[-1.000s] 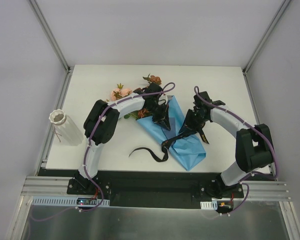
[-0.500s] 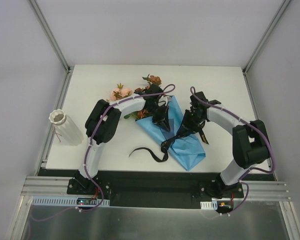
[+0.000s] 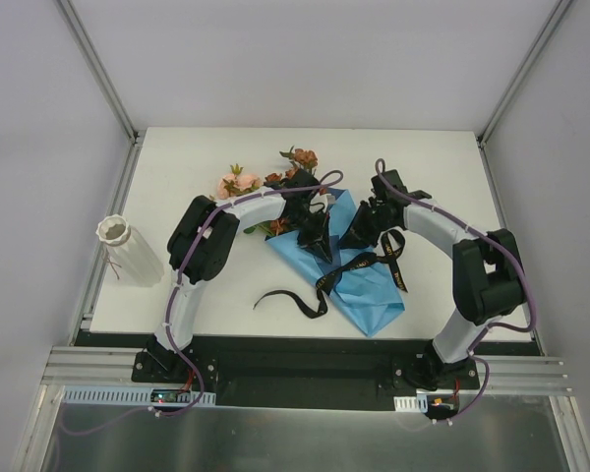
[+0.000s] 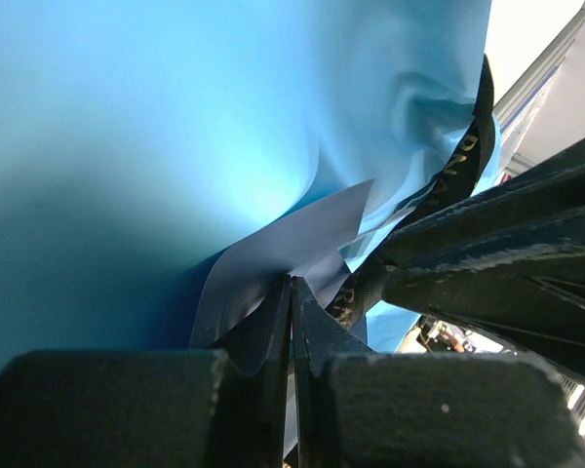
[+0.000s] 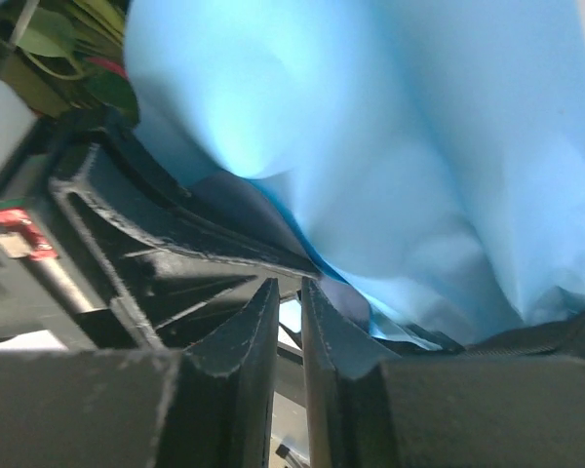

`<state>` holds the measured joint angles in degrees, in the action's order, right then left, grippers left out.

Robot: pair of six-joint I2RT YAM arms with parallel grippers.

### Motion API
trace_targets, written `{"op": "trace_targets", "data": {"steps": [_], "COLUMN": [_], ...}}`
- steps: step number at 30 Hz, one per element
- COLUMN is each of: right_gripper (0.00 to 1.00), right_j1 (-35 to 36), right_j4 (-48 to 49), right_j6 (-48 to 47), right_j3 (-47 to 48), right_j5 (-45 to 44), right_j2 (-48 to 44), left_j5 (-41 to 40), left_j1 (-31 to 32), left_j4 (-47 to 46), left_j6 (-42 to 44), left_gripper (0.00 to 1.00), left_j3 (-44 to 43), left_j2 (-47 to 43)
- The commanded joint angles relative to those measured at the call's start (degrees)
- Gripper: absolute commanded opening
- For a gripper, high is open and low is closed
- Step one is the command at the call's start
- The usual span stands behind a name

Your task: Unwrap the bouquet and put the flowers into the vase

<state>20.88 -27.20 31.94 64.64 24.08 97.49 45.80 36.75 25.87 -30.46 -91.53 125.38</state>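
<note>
left gripper [image 4: 291, 289]: shut tight; the tips pinch the pale edge of the blue paper [image 3: 369, 290] near the wide end of the wrap
right gripper [image 5: 290, 292]: jaws nearly together with a thin slit of light between them; nothing shows in the slit; the paper's edge lies just past the tips, close beside the left arm's fingers
bouquet: lying mid-table, with the paper spread toward the near right; the black ribbon [image 3: 322, 287] looks loosened, draped over the paper and trailing onto the table [image 3: 433, 167]
flowers [image 3: 238, 184]: heads poke out at the far-left end of the paper behind the left arm; the stems are mostly hidden
vase [image 3: 115, 236]: upright at the table's left edge, well apart from the bouquet
step in hand: judged to be opening the wrap, with only the left gripper pinching an edge
doing it well: get the right tips onto a single layer of paper only, clear of stems and ribbon; close fully before pulling; draw the two edges apart low and slowly so the thin sheet slides rather than tears; keep the ribbon from snagging a finger; leave the flowers lying where they are
count, arms and grippers: two arms; two grippers
count, wrap: one paper sheet; one ribbon, as far as can be told
count, vase: one
count, blooms: two pink in view; at least two rust-orange; more may be hidden
</note>
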Motion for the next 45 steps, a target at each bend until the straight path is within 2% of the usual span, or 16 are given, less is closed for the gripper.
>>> {"op": "trace_targets", "data": {"steps": [1,5,8,12,17,33,45], "right_gripper": [0.18,0.27,0.29,0.3,0.3,0.33,0.32], "right_j1": [0.21,0.3,-0.49,-1.99,-2.87,-2.43,-0.84], "right_j4": [2.43,-2.85,-4.88,-5.67,-7.69,-3.3,4.87], "right_j6": [3.57,1.02,0.49,-0.74,-1.97,1.36,6.64], "right_j3": [2.06,-0.12,-3.02,-4.79,-4.17,-3.12,-0.92], "right_j5": [1.24,-3.83,-7.28,-8.16,-8.78,-5.01,1.32], "right_j2": [-2.04,-6.85,-11.6,-13.29,-11.89,-3.19,0.68], "left_j5": [-0.8,-0.63,-0.71,-0.36,-0.1,-0.1,-0.01], "left_j1": [0.07,0.07,0.07,0.07,0.07,0.34,0.43], "left_j4": [0.32,0.24,0.32,0.24,0.32,0.32,0.32], "left_j6": [1.72,1.98,1.98,2.24,2.42,1.81,1.45], "left_gripper": [0.0,0.0,0.0,0.0,0.0,0.0,0.0], "left_j3": [1.0,0.74,0.73,0.82,1.17,-0.14,-0.58], "left_j2": [-0.84,-1.02,-1.37,-1.28,-1.37,-0.93,0.04]}}
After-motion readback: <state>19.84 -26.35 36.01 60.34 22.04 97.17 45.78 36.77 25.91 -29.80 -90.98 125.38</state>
